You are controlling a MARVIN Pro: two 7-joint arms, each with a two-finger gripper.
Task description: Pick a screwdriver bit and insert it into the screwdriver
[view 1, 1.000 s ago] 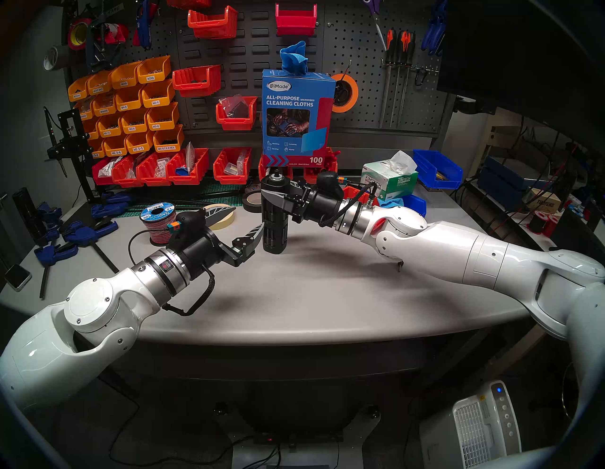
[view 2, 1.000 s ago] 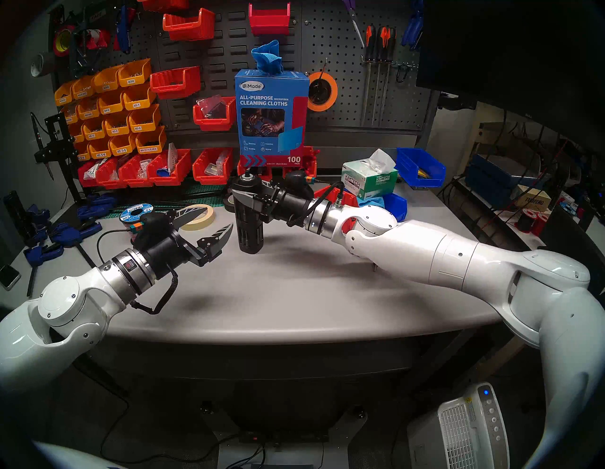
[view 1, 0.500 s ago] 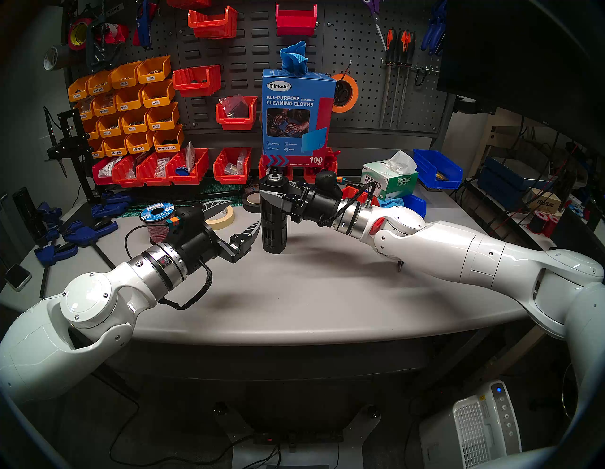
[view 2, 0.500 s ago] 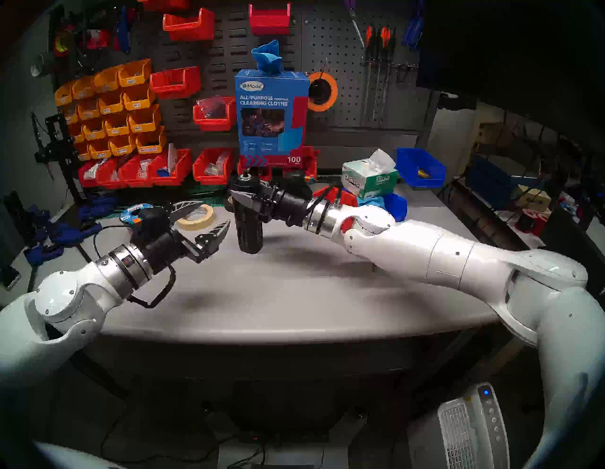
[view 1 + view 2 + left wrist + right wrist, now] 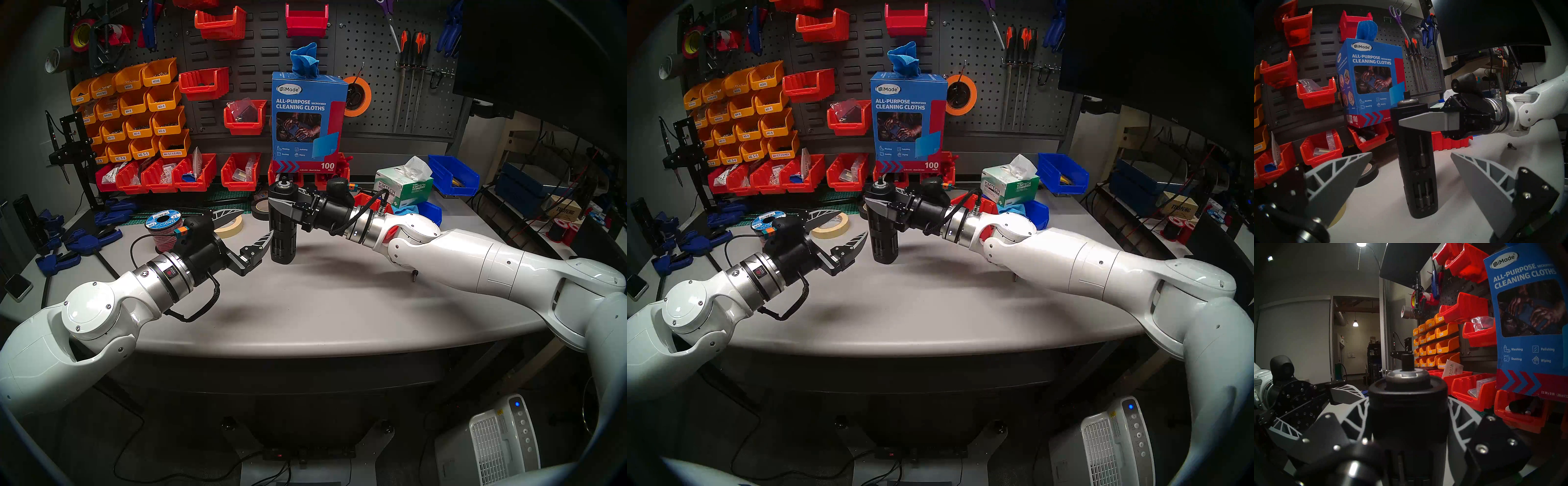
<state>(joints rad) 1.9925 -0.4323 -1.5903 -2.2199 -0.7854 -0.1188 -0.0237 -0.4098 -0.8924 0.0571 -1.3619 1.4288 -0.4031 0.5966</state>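
The screwdriver (image 5: 282, 234) is a tall black slotted cylinder at mid-table with a small socket (image 5: 1407, 361) on top; its base is at the table surface. My right gripper (image 5: 280, 200) is shut on its upper part, its fingers (image 5: 1460, 411) wrapping both sides. Several slim metal screwdriver bits (image 5: 1422, 157) sit in the side slots. My left gripper (image 5: 257, 223) is open and empty, just left of the cylinder's lower half. In the left wrist view the cylinder (image 5: 1417, 178) stands between and beyond my fingertips (image 5: 1356, 162).
A short pin with a black knob (image 5: 414, 274) lies under my right forearm. A masking tape roll (image 5: 234, 225), a black tape roll (image 5: 259, 207) and a wire spool (image 5: 163, 230) sit behind my left gripper. Red bins (image 5: 196, 173) and a cloth box (image 5: 307, 118) line the back.
My right gripper has shifted the screwdriver slightly to the left. My left gripper has stayed open beside it, moving only a little.
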